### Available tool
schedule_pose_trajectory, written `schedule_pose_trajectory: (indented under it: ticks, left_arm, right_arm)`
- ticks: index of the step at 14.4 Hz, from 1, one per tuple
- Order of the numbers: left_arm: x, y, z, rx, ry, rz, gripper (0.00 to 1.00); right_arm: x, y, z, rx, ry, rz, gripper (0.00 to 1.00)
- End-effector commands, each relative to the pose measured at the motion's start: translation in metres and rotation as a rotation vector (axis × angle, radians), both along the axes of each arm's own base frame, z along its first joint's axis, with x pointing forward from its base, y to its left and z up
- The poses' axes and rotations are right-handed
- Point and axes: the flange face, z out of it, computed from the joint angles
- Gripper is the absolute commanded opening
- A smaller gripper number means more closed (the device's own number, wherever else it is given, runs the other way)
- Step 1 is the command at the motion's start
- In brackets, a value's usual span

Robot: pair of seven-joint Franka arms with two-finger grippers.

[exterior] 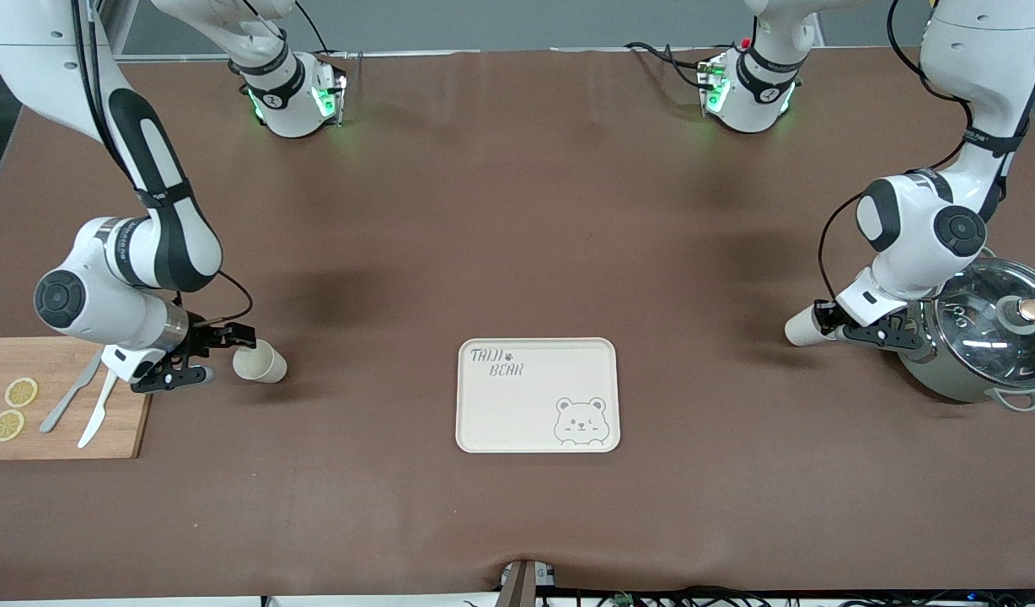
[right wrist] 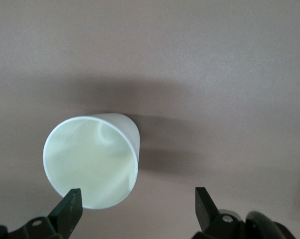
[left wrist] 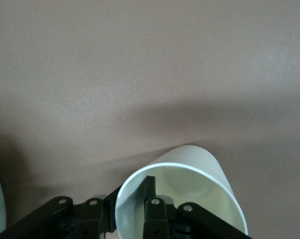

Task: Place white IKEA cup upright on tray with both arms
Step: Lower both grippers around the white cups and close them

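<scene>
A cream tray (exterior: 526, 413) with a bear drawing lies mid-table, nearer the front camera. One white cup (exterior: 262, 363) lies on its side beside the wooden board, its mouth toward my right gripper (exterior: 222, 356). The right gripper is open, just short of the rim. In the right wrist view the cup (right wrist: 92, 162) sits off toward one finger, and the gripper (right wrist: 137, 206) holds nothing. My left gripper (exterior: 828, 324) is shut on the rim of a second white cup (exterior: 806, 328), held sideways beside the pot. In the left wrist view one finger (left wrist: 150, 186) is inside this cup (left wrist: 199, 174).
A wooden cutting board (exterior: 62, 438) with lemon slices and two knives lies at the right arm's end. A steel pot with a glass lid (exterior: 989, 337) stands at the left arm's end, close to the left wrist.
</scene>
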Motion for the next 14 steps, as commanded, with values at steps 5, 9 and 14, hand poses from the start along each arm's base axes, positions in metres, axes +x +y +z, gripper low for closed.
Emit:
schedule_pose_trajectory:
  ticks: [5,9,14]
  left_arm:
    - [0.032,-0.031,0.037,-0.023,-0.041,0.062,0.00]
    - [0.073,-0.096,0.090,-0.058,0.038,0.179,0.00]
    - [0.075,-0.190,0.094,-0.071,0.071,0.285,0.00]
  right_arm:
    - [0.007,0.005,-0.018,0.008,-0.034,-0.006,1.00]
    - [0.008,0.008,-0.029,0.005,-0.045,-0.001,1.00]
    - [0.008,0.008,-0.037,0.002,-0.055,-0.001,1.00]
